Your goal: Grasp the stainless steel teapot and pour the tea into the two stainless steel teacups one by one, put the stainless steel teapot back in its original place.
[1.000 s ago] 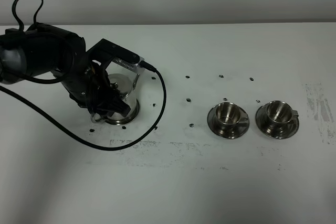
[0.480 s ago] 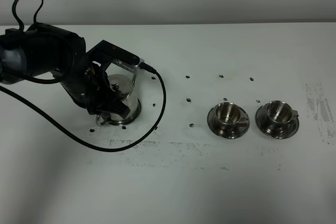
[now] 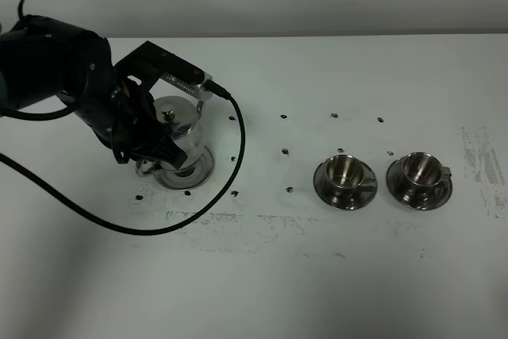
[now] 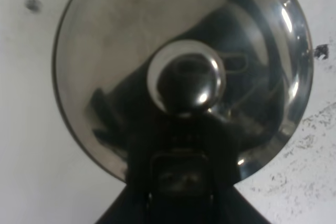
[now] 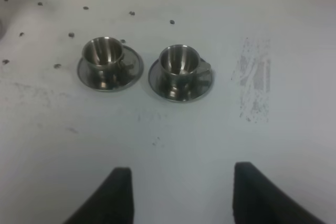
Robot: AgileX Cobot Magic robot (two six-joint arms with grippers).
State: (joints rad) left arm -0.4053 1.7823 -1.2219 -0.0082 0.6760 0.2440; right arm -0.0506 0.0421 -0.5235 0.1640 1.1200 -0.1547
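I am holding the stainless steel teapot [image 3: 178,123] with the left gripper [image 3: 157,155]. The pot is hanging just above its round coaster [image 3: 187,171], which is lying bare on the white table [image 3: 262,283], so I judge that the lift is still under way and the carry is next. In the left wrist view the lid knob [image 4: 186,83] is sitting directly under the camera, and the wrist is hiding the fingers. I am not seeing them directly, but because the pot is off the coaster I am taking them as closed on the handle side.

The relation that matters now is the direction to the cups. Both are standing well apart from the coaster, on the side away from the left arm. The nearer teacup [image 3: 343,170] comes first, and the farther teacup [image 3: 418,169] is just beside it, farther from the coaster. The left arm is clearly the nearer one to the pot. I cannot tell for sure which way the thin spout is pointing.

The right gripper [image 5: 181,195] is hovering over the table near the cups with its fingers wide apart, holding nothing. Both cups are looking empty to me.
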